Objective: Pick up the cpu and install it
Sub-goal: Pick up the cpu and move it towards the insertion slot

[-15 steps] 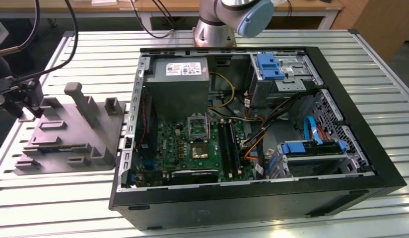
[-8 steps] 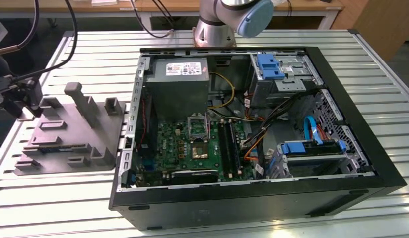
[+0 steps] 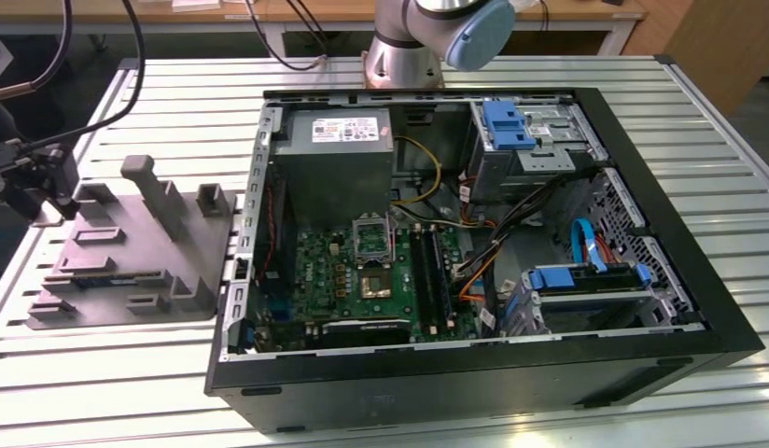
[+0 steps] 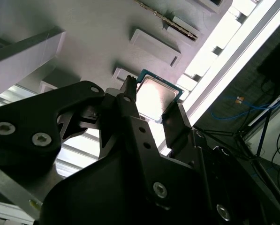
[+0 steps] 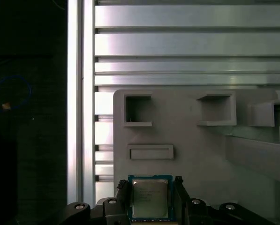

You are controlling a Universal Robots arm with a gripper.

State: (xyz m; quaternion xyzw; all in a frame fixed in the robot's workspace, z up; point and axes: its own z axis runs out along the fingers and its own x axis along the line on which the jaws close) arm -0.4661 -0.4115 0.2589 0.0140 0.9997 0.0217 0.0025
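A single robot arm rose from its base at the far side of a slatted aluminium table. An open black computer case lay on its side on the table, exposing the green motherboard. The black square socket sat near the middle of the board, facing upward so a chip could go in from above. Right beside the case, toward the exterior view's left, a large grey moulded tray lay flat on the table. Its raised blocks and recesses were shaped to keep parts in known places. In the first wrist view, the gripper hung above a corner region of this tray, near the tray's edge. The cpu, a small flat square with a pale silver top and a blue-green border, sat squarely between the two dark fingers. The fingers were drawn in to about the chip's width. One lay against each of two opposite edges, leaving the metal top untouched. By the look of it, the chip was pinched in the gripper, level and parallel to the tray. It had cleared the tray surface.
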